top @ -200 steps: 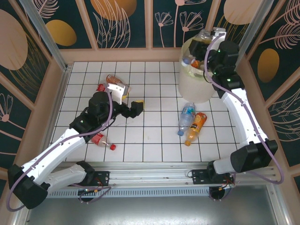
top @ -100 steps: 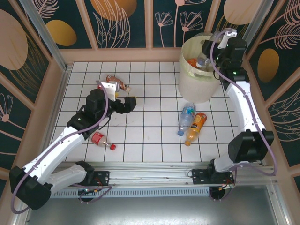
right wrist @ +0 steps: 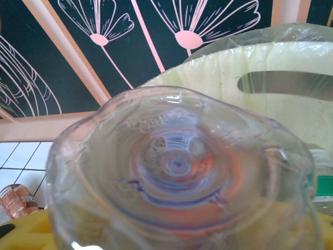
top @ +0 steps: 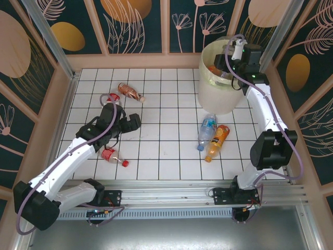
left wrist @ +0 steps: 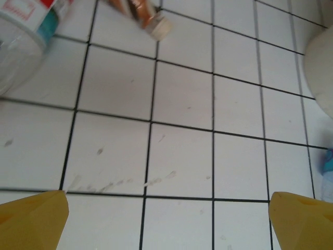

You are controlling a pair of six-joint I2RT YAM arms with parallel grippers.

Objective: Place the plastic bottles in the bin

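From the top camera you see the bin [top: 218, 99] at the far right of the tiled table [top: 166, 156], with several bottles lying inside it. Your right gripper [top: 227, 56] hangs over its opening. On the near side of the bin, a clear blue-labelled bottle [top: 207, 128] and an orange bottle [top: 217, 141] lie side by side on the tiles. An amber bottle [top: 130, 92] lies far left and a red-labelled bottle [top: 113, 155] near left. Your left gripper [top: 131, 123] is well above the tiles between those two.

On the left wrist camera, your left gripper [left wrist: 166, 219] is spread wide, with nothing but bare tile between its yellow fingertips [left wrist: 31, 219]. The amber bottle's [left wrist: 138, 8] cap end shows at the top.

On the right wrist camera, the base of a clear bottle [right wrist: 182, 172] sits right at the lens between the yellow fingers [right wrist: 21, 229], with the bin's rim [right wrist: 270, 57] behind it. You cannot tell whether the fingers clamp the bottle or merely flank it.
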